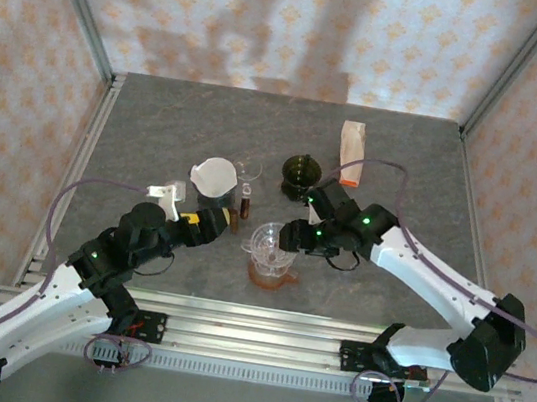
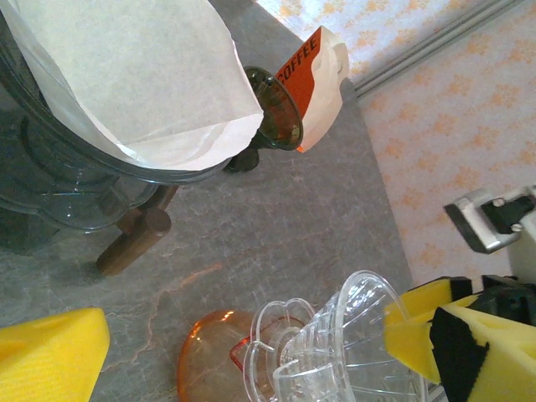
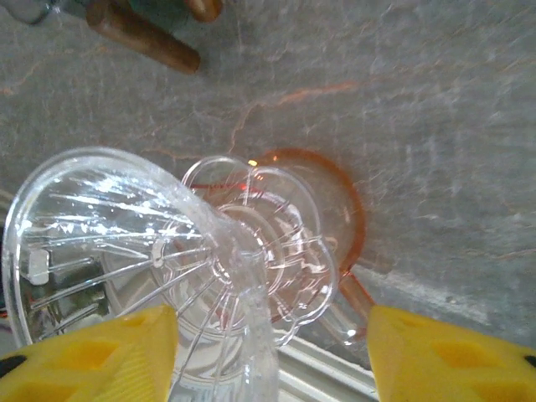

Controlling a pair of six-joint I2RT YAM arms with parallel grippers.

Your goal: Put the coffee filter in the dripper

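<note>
Clear ribbed plastic dripper (image 3: pixel 109 226) gleaming glossy, white paper coffee filter (image 2: pixel 126 75) looking matt, grey marbled tabletop (image 2: pixel 293 218) showing dull, brown wooden handle (image 2: pixel 134 239) appearing smooth.

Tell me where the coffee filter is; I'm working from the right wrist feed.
Observer: The coffee filter sits in a dark glass vessel, left of and behind the clear dripper.
Operator: Is the left gripper on it?
Observer: No. The left gripper is open on the near side of that vessel, holding nothing.
Operator: Anything beyond the dripper?
Observer: A coffee bag stands toward the far right of the table.
</note>
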